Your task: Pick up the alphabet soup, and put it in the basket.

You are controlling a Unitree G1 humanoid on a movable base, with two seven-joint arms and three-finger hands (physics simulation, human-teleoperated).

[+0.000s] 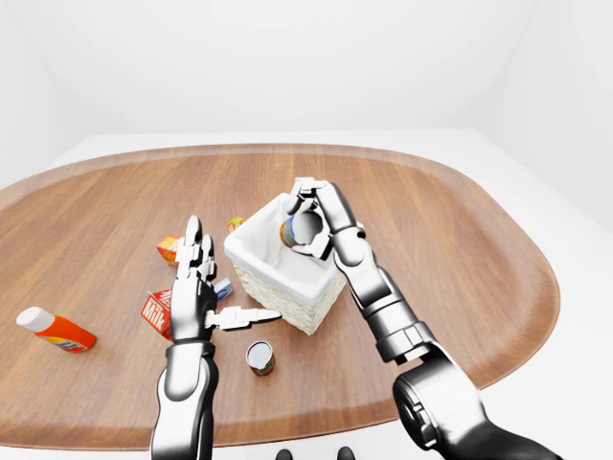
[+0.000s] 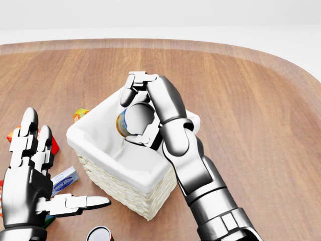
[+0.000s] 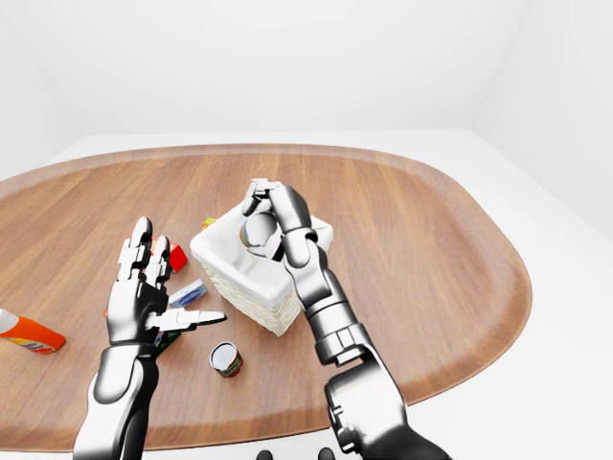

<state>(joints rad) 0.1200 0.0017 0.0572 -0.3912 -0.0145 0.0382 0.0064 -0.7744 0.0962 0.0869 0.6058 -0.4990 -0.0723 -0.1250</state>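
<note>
Alphabet soup (image 2: 123, 123) gripped between right fingers (image 2: 129, 94) over basket (image 2: 95, 131); left fingers (image 2: 27, 133) spread wide

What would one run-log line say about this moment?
right hand: shut on alphabet soup | position: over basket opening | left hand: open, empty, beside basket | step: release pending

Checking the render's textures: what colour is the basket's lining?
White cloth lining inside the pale woven basket, clearest in the head view.
</note>
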